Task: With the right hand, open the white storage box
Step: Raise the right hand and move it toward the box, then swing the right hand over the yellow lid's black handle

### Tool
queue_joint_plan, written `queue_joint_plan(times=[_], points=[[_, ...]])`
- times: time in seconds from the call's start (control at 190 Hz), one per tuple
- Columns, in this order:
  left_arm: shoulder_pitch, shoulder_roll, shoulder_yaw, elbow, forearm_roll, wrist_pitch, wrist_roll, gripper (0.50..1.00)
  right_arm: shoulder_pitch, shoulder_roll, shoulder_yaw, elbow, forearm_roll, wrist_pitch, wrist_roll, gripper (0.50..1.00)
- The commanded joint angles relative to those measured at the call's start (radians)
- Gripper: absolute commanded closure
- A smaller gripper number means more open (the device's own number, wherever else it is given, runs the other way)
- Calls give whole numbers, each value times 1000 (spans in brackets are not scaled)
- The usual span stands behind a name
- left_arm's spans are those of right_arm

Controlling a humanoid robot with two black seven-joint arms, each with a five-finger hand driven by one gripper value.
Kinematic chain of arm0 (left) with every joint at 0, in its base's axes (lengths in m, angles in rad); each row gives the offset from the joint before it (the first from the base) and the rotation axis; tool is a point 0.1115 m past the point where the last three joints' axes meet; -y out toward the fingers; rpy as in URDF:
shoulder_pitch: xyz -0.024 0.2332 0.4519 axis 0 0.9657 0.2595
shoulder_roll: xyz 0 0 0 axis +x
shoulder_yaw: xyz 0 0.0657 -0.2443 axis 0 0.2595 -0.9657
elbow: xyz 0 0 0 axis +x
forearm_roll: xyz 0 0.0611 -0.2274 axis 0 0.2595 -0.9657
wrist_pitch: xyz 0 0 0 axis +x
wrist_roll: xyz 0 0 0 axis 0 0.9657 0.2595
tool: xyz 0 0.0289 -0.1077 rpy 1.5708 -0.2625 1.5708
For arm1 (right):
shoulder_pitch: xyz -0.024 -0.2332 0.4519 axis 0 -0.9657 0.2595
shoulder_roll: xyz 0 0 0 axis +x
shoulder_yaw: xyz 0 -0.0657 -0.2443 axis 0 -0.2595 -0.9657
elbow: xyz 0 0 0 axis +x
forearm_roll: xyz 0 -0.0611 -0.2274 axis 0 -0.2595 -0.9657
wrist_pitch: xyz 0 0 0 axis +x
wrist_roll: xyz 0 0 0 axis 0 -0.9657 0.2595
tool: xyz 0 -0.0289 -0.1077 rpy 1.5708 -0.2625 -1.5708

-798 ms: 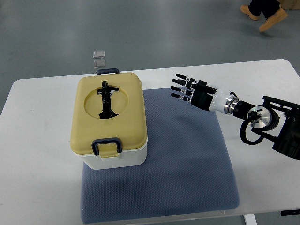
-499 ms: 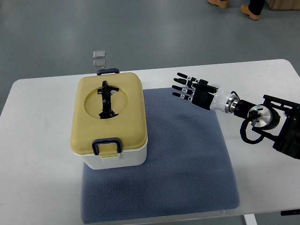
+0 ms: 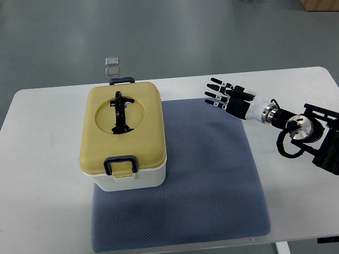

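Note:
The white storage box [image 3: 127,177] with a tan lid [image 3: 123,127] stands shut on the left part of the grey mat [image 3: 212,174]. A black handle [image 3: 121,112] lies folded in the lid's round recess. Dark latches sit at the near edge [image 3: 122,163] and the far edge [image 3: 122,80]. My right hand [image 3: 225,96] hovers over the mat's far right corner, well to the right of the box, fingers spread toward it and holding nothing. The left arm is out of view.
The white table [image 3: 42,174] carries the mat and box. Two small clear squares [image 3: 112,65] lie on the floor beyond the table's far edge. My right arm's black joint housing [image 3: 323,143] rests near the table's right edge.
My right hand has drawn back to the right and slightly toward the far edge, away from the box. A person's feet at the top have left the view. The box has not moved.

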Motion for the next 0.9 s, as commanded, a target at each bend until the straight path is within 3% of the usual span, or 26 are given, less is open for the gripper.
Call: queue_joint_plan(times=[0.0,0.394,0.504,0.63,0.814,0.892], points=[[0,0,1,4,-1,0,0,500,13,-8,-2,-1,-45,9,-2,560],[0,0,1,2,-1,0,0,500,58,-19,14,-1,-222,-3,51,564],[0,0,1,2,0,0,0,500,83,-19,14,1,-381,-9,60,564],[0,0,1,2,0,0,0,500,115,-47,15,11,-643,-57,126,564],[0,0,1,2,-1,0,0,500,193,-82,15,37,-913,-63,212,562],[0,0,1,2,-1,0,0,500,244,-88,14,56,-987,-61,302,562]])
